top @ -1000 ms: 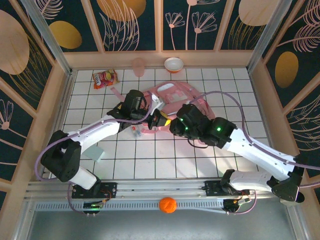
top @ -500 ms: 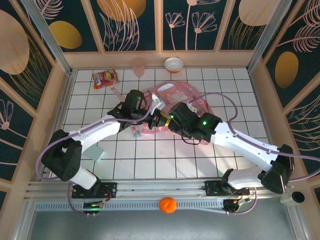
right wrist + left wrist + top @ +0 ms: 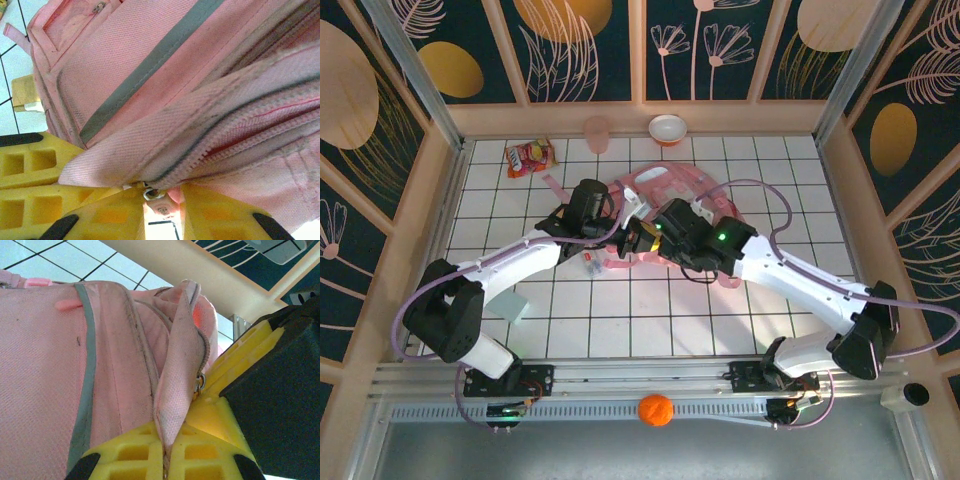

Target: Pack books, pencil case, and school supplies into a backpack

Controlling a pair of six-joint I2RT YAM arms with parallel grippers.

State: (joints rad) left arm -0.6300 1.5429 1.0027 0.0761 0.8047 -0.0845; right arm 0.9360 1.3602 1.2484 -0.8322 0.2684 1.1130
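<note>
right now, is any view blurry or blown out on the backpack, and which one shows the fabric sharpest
Right wrist: the backpack weave is crisp, but the bottom right corner is blown out white. Left wrist: weave sharp too, bluish cast, background soft. Top external: even light, mild glare on the table tiles, backpack small and partly hidden.

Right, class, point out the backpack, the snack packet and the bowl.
backpack (image 3: 670, 185), top external view, its pink upper panel.
snack packet (image 3: 530, 157), top external view, middle of the red-orange wrapper.
bowl (image 3: 668, 127), top external view, its bare white inside.
</note>
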